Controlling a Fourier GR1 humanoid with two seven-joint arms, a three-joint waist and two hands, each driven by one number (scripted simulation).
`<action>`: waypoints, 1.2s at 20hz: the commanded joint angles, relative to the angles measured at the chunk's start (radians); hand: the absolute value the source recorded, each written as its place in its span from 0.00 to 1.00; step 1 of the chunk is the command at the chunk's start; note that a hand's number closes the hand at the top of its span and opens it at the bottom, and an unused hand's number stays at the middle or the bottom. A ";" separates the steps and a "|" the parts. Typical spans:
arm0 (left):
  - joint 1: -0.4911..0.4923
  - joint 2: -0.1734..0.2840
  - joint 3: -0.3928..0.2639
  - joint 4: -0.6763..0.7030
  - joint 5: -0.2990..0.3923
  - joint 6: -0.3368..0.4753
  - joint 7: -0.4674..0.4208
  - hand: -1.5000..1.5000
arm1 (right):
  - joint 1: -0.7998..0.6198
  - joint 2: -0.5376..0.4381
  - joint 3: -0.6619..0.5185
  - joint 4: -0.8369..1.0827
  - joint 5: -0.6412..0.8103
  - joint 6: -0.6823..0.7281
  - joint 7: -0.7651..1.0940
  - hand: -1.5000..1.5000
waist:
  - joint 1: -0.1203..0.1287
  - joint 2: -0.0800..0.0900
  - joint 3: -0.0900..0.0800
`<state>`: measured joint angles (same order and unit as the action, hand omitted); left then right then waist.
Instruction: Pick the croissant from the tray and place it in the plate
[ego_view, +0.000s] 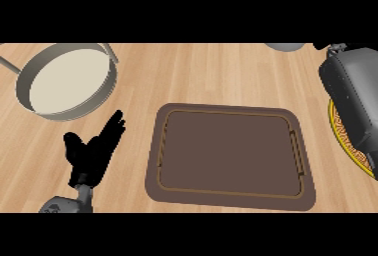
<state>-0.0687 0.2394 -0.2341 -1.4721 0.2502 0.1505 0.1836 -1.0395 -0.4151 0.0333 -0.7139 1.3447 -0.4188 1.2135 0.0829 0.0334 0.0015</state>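
Brown tray (229, 200) lying bare, croissant not showing. We're resting left hand (92, 147) open, holding nothing, beside tray's left edge. Right forearm (353, 97) crossing plate (341, 131) off tray's right edge, right hand hidden; can't tell its state.

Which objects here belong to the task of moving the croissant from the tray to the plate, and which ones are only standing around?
Belonging to the task:
- brown tray, nothing visible on it
- plate with yellow patterned rim, at the right edge, mostly hidden by the right forearm
- croissant: not visible

Only standing around:
- metal pan, upper left
- left robot hand, open, resting left of the tray
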 joint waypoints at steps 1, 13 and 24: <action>0.015 -0.009 -0.009 0.030 0.003 0.000 0.020 0.50 | -0.010 -0.002 -0.075 0.004 0.107 -0.208 0.272 1.00 | -0.016 0.003 -0.001; 0.056 -0.001 0.018 0.012 0.011 0.014 0.018 0.50 | 0.185 -0.013 -0.339 -0.060 0.441 -0.369 0.273 1.00 | -0.068 -0.013 0.000; 0.117 -0.011 0.004 0.006 -0.013 0.026 0.007 0.50 | 0.398 0.069 -0.606 -0.197 0.599 -0.518 0.249 1.00 | -0.073 -0.025 0.000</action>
<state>0.0027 0.2359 -0.2082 -1.4918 0.2425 0.1761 0.1669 -0.6886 -0.3846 -0.5069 -0.8705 1.8947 -0.7992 1.2267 0.0089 0.0060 0.0067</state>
